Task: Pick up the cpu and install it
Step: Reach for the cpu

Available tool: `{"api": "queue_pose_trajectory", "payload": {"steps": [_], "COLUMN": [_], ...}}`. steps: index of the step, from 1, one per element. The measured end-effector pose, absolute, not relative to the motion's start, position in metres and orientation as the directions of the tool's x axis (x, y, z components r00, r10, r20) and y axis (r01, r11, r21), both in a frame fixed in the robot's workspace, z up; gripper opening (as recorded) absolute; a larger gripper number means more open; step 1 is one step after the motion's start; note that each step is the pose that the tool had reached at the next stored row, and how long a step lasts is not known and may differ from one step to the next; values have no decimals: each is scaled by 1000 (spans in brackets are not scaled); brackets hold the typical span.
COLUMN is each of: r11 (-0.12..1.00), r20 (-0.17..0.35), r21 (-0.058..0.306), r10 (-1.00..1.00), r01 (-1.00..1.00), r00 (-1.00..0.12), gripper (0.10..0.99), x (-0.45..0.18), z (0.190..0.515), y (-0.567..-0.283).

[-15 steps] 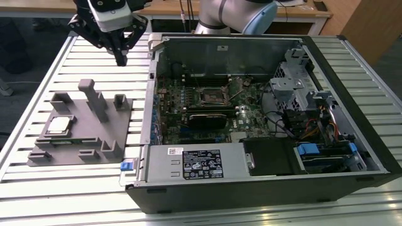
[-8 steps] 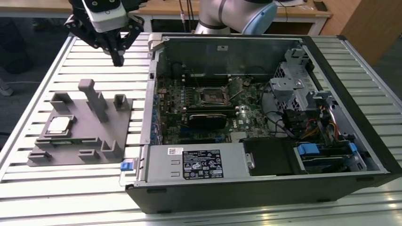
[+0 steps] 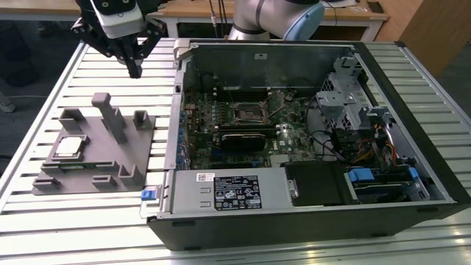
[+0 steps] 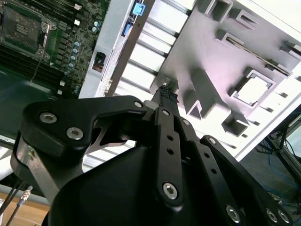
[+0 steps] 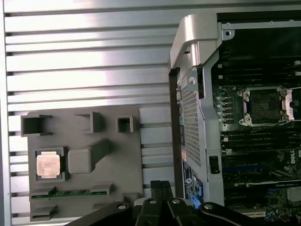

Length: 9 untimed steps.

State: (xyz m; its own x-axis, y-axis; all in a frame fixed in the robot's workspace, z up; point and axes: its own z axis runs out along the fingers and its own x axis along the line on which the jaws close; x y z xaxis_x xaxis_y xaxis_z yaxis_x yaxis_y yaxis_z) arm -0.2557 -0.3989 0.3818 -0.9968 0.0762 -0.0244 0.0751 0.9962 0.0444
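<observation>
**Black end effector clenched and empty above the slatted bench**

Black and angular, the end effector (image 3: pixel 134 73) points straight down from a white wrist housing. Its linkage bars taper to two slim fingers pressed together, with nothing between them. In the exterior view it hangs over bare bench (image 3: pixel 96 221), past the far edge of the grey holder (image 3: pixel 110 160) and just to the exterior view's left of the computer case (image 3: pixel 309 221). The arm's silver tube and pale blue joint cap (image 3: pixel 300 19) rise behind the case.

The cpu (image 3: pixel 68 146) lies flat in a square recess of the holder, well apart from the fingertips. It is a thin square chip with a pale, dull metal top. The holder is matte grey plastic, with blocky posts and open pockets, and a green strip sits in one of its slots.

The bench is ribbed aluminium whose long slats catch the light. The case lies on its side with the panel off, showing a dark green board crowded with parts. On the board is a square socket (image 3: pixel 249 112), a dark metal frame with a hollow centre. A grey metal box (image 3: pixel 228 190) with a label sits along the case's near wall.
</observation>
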Motion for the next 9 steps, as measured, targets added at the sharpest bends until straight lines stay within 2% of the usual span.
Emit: {"api": "queue_pose_trajectory", "payload": {"steps": [9], "r11": [996], "r20": [-24], "r21": [44], "r10": [76], "r01": [75], "r00": [-997], "gripper": [118], "x": [-261], "z": [381], "y": [-399]}}
